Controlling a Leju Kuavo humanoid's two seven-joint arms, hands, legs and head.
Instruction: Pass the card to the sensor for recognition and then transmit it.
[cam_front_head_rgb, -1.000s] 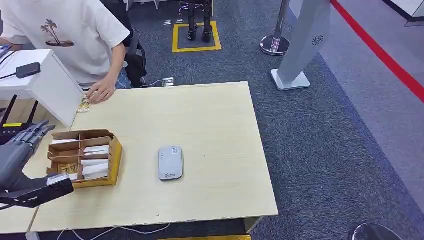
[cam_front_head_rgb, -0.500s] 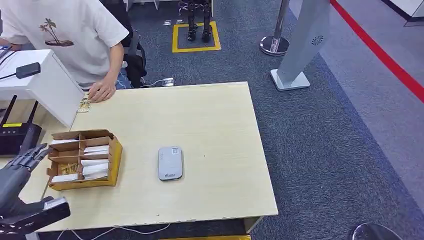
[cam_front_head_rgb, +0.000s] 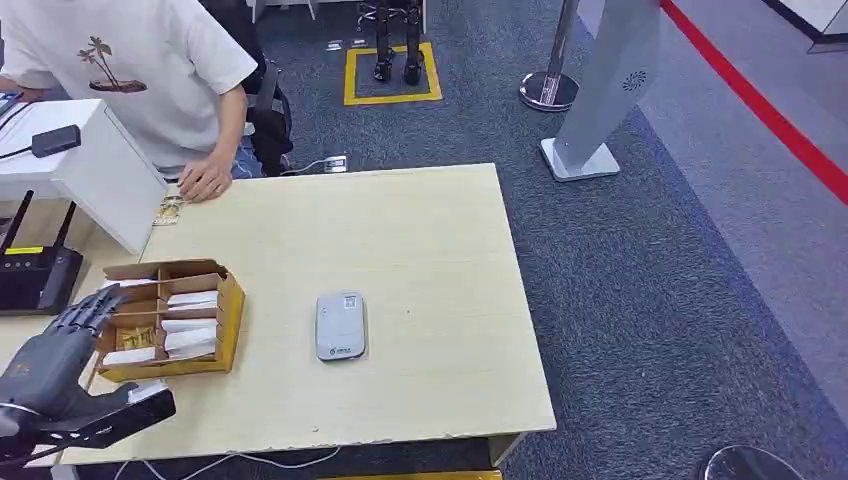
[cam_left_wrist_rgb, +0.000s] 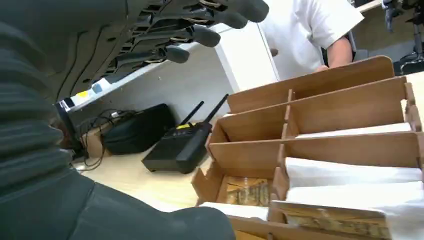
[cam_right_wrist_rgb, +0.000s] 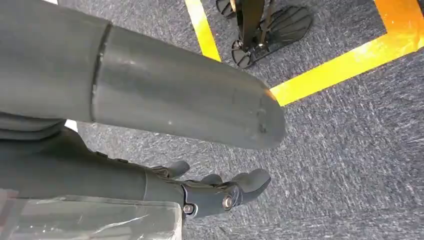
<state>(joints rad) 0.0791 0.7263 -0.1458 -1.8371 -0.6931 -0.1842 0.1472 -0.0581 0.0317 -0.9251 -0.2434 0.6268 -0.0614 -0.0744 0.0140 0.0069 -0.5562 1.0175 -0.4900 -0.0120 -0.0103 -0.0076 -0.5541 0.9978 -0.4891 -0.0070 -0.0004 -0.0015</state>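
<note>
Left hand has moved toward card box.

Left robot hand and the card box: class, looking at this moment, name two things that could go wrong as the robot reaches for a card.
1. The left robot hand hangs open at the outer wall of the cardboard box; it might shove the light box instead of picking a card.
2. The cards lie packed in narrow compartments, so the thick fingers may take several or none.
</note>
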